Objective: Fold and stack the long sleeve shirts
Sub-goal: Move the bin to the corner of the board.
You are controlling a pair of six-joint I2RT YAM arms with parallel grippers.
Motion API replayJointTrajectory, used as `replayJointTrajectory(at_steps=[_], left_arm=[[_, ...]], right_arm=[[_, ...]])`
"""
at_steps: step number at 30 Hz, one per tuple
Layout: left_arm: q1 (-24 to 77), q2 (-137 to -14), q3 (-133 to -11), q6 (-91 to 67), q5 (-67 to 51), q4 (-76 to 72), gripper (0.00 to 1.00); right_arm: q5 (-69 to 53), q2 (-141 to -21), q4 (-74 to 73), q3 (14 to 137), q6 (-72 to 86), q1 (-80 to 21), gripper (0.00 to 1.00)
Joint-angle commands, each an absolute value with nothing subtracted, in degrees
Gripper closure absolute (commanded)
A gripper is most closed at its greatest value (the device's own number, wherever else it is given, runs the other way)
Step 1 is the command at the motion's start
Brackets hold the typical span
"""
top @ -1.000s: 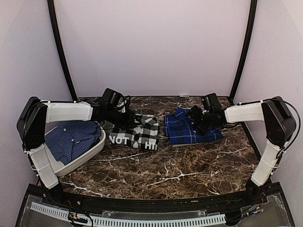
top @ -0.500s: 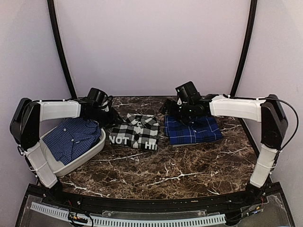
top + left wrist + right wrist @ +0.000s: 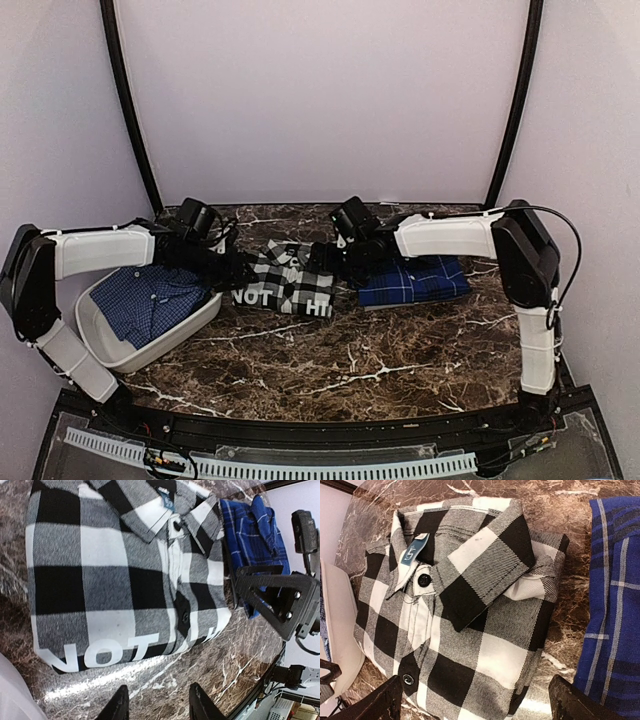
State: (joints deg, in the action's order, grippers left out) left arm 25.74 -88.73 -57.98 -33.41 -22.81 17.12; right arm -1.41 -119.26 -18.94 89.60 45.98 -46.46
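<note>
The black-and-white checked shirt [image 3: 290,278] with white block lettering lies folded on the marble table; it also shows in the left wrist view [image 3: 125,575] and the right wrist view [image 3: 465,615]. A blue plaid shirt [image 3: 420,280] lies folded just right of it. My left gripper [image 3: 236,268] is open and empty at the checked shirt's left edge, its fingers [image 3: 120,706] over bare marble near the lettering. My right gripper [image 3: 332,256] is open wide and empty at the shirt's right edge, its fingertips [image 3: 580,702] either side of the cloth.
A white basket [image 3: 190,325] at the left holds a dark blue fine-checked collared shirt [image 3: 150,295]. The brown marble table [image 3: 350,360] runs to the front. Black frame posts stand at the back corners. The right gripper shows in the left wrist view [image 3: 280,597].
My right arm has swung left from over the blue plaid shirt to the checked shirt's right edge. My left gripper has moved left to the shirt's left edge.
</note>
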Motion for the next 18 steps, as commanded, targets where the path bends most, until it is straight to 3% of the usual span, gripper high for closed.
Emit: replayJointTrajectory(at_steps=[1, 18], left_arm=[[26.0, -88.4, -55.9, -33.0, -17.9, 20.9, 0.6], [23.9, -100.1, -65.2, -33.3, -2.2, 20.5, 0.6]], right_arm=[[-2.0, -121.1, -19.1, 92.1, 45.2, -46.5, 0.01], [-1.2, -127.1, -20.5, 96.0, 44.0, -46.1, 0.2]])
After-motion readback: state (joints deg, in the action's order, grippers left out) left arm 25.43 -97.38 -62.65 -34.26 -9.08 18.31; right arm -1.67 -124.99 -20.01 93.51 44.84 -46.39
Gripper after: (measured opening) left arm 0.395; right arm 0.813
